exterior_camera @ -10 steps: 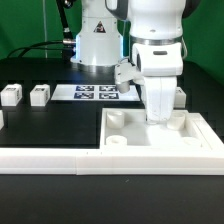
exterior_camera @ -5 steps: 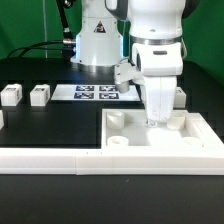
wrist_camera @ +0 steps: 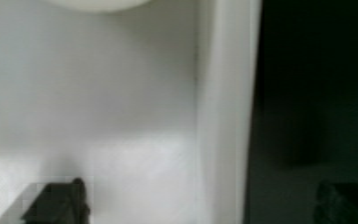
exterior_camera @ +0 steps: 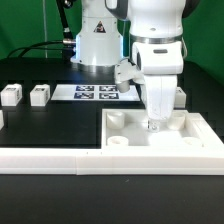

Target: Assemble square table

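Nearest the exterior camera, the long white rail (exterior_camera: 50,158) is seen lying along the front of the dark worktop (exterior_camera: 50,125). Just behind it, on the exterior view's right, the square table top (exterior_camera: 195,135) lies flat, and the round corner sockets (exterior_camera: 117,141) that can be seen face up and appear empty. The tool (exterior_camera: 157,124) is lowered into the far part of that top.

Across the last second the arm's place is not seen to differ; what has changed is the grip. In the wrist view the two dark fingers (wrist_camera: 55,200) are now spread wide. Only the top's white surface and its raised rim (wrist_camera: 229,120) lie between them, and nothing is held. From this it is judged that the top has just been let go where it is meant to lie, so a leg can be fetched next.

Farther back, two block legs (exterior_camera: 11,95) are seen standing on the exterior view's left, well apart from the top. The marker board (exterior_camera: 95,92) lies beside them.
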Available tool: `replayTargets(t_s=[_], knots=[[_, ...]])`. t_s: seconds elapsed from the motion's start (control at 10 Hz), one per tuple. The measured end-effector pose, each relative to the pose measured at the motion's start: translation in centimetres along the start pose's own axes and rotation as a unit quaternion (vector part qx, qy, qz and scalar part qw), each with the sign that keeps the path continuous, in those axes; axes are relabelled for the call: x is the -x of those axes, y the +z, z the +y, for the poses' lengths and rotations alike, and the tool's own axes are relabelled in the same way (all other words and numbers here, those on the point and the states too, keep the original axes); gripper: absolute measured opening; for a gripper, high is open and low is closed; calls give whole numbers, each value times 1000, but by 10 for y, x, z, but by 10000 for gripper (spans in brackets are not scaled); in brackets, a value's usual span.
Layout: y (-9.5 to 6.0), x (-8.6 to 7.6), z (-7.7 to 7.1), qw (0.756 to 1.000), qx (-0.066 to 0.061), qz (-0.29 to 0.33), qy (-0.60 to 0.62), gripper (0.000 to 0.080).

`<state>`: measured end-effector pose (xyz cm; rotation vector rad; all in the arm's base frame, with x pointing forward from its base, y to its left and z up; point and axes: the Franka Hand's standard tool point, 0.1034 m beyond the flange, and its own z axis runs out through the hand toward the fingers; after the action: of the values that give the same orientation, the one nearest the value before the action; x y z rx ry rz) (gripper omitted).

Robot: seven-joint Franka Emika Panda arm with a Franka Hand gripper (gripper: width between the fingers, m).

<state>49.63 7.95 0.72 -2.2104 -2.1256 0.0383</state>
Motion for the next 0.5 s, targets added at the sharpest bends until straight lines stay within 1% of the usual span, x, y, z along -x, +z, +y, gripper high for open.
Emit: replayTargets(t_s=[0.5], knots=[[0,0,0,1000,0,0,1,649]])
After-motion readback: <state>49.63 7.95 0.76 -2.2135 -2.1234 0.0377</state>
